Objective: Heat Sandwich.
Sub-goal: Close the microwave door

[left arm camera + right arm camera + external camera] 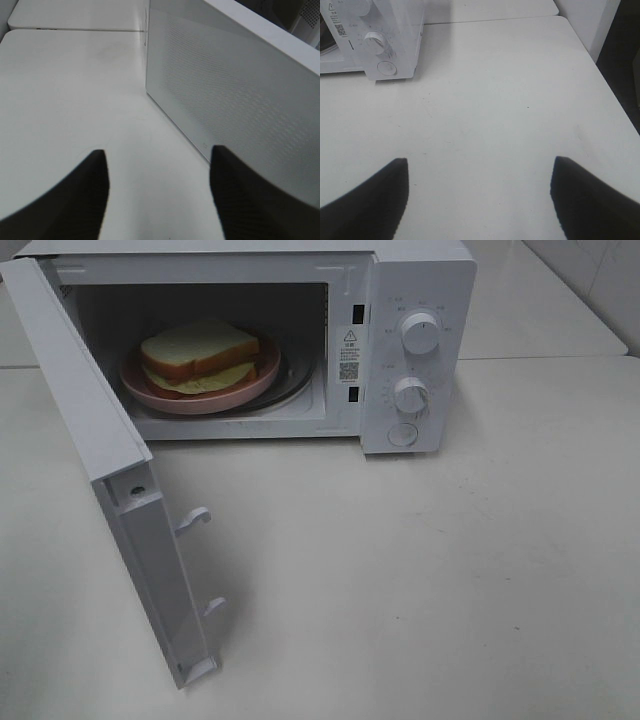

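Two slices of white bread with a brown crust make up the sandwich (203,358), a pale yellow-green layer and a thin reddish line showing along its cut edge; it is nearly as wide as the round pink plate (200,402) it lies on. Plate and sandwich sit inside the cavity of the white microwave (420,280), on a dark turntable (296,380) whose rim shows past the plate. The microwave is boxy and smooth, with two ribbed round knobs (420,332) stacked on its right panel, a flat round button (402,434) below them and a small warning sticker (349,355) on the frame beside the opening. Its door (90,420) hangs wide open to the left, two curved white latch hooks (195,518) sticking out of its edge; from the left wrist the door's window is a fine dotted mesh. Everything stands on a matt, off-white table (450,590). The left gripper (157,150) hovers low beside the door, its dark, blunt fingers (85,200) spread with only tabletop between them. The right gripper (481,160) is over bare table well away from the microwave, fingers likewise apart and holding nothing.
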Motion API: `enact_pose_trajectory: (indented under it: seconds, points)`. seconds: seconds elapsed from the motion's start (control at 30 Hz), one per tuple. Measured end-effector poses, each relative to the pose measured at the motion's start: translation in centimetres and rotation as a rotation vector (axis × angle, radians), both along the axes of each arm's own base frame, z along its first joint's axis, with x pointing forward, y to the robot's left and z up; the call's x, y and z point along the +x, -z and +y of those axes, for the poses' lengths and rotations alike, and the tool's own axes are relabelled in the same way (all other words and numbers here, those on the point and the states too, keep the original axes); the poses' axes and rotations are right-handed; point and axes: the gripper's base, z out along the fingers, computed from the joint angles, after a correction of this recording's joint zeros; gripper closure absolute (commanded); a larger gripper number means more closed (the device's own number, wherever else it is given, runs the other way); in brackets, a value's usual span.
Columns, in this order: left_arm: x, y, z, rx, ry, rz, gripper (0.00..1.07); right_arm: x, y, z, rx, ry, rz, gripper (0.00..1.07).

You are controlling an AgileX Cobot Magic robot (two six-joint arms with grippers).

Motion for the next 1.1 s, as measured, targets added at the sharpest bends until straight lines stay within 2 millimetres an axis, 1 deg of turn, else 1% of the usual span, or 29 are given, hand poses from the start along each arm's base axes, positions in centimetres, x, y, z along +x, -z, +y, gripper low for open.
enact_pose_trajectory:
  seconds: [0.03,0.07,0.13,0.17,0.2,0.27,0.3,0.33,0.37,0.4,0.43,0.47,0.5,0.53,0.6,0.63,0.67,0.7,0.73,0.8,0.83,0.9,0.93,0.97,1.03,1.1]
  points:
    - [0.0,0.0,0.0,0.000,0.000,0.000,0.66,0.0,0.0,0.0,0.000,0.000,0.000,0.31]
    - [0.6,0.1,0.0,0.000,-0.002,0.009,0.81,0.0,0.0,0.0,0.000,0.000,0.000,0.31]
    - [1.7,0.2,0.0,0.003,-0.007,0.017,0.96,0.0,0.0,0.0,0.000,0.000,0.000,0.31]
    - [2.9,0.3,0.0,0.004,-0.012,0.017,1.07,0.0,0.0,0.0,0.000,0.000,0.000,0.31]
    - [2.9,0.3,0.0,0.004,-0.012,0.017,1.07,0.0,0.0,0.0,0.000,0.000,0.000,0.31]
    - [4.2,0.5,0.0,0.006,-0.016,0.023,1.07,0.0,0.0,0.0,0.000,0.000,0.000,0.31]
    - [5.4,0.7,0.0,0.010,-0.021,0.023,1.07,0.0,0.0,0.0,0.000,0.000,0.000,0.31]
    - [6.0,0.9,0.0,0.013,-0.023,0.026,1.07,0.0,0.0,0.0,0.000,0.000,0.000,0.31]
    - [6.0,0.9,0.0,0.013,-0.023,0.026,1.07,0.0,0.0,0.0,0.000,0.000,0.000,0.31]
    - [6.6,1.0,0.0,0.013,-0.026,0.020,1.07,0.0,0.0,0.0,0.000,0.000,0.000,0.31]
    - [7.2,1.0,0.0,0.013,-0.028,0.011,1.07,0.0,0.0,0.0,0.000,0.000,0.000,0.31]
    - [8.3,1.1,0.0,0.012,-0.034,-0.018,1.07,0.0,0.0,0.0,0.000,0.000,0.000,0.31]
    - [8.7,1.2,0.0,0.011,-0.037,-0.030,1.07,0.0,0.0,0.0,0.000,0.000,0.000,0.31]
    - [8.7,1.2,0.0,0.011,-0.037,-0.030,1.07,0.0,0.0,0.0,0.000,0.000,0.000,0.31]
    - [9.9,1.4,0.0,0.015,-0.042,-0.058,1.07,0.0,0.0,0.0,0.000,0.000,0.000,0.31]
    - [11.1,1.8,0.0,0.022,-0.045,-0.072,1.07,0.0,0.0,0.0,0.000,0.000,0.000,0.31]
    - [11.5,1.9,0.0,0.028,-0.046,-0.087,1.07,0.0,0.0,0.0,0.000,0.000,0.000,0.31]
    - [11.5,1.9,0.0,0.028,-0.046,-0.087,1.07,0.0,0.0,0.0,0.000,0.000,0.000,0.31]
    - [12.1,2.1,0.0,0.035,-0.045,-0.096,1.07,0.0,0.0,0.0,0.000,0.000,0.000,0.31]
    - [13.6,2.9,0.0,0.059,-0.039,-0.124,1.07,0.0,0.0,0.0,0.000,0.000,0.000,0.31]
    - [13.9,3.3,0.0,0.067,-0.036,-0.134,1.07,0.0,0.0,0.0,0.000,0.000,0.000,0.31]
    - [14.3,3.7,-0.1,0.081,-0.028,-0.155,1.07,0.0,0.0,0.0,0.000,0.000,0.000,0.31]
    - [14.9,4.6,-0.2,0.101,-0.012,-0.191,1.07,0.0,0.0,0.0,0.000,0.000,0.000,0.31]
    - [15.1,5.1,-0.3,0.115,0.001,-0.215,1.07,0.0,0.0,0.0,0.000,0.000,0.000,0.31]
    - [15.3,5.3,-0.3,0.125,0.013,-0.245,1.07,0.0,0.0,0.0,0.000,0.000,0.000,0.31]
    - [15.7,6.7,-0.6,0.136,0.039,-0.264,1.07,0.0,0.0,0.0,0.000,0.000,0.000,0.31]
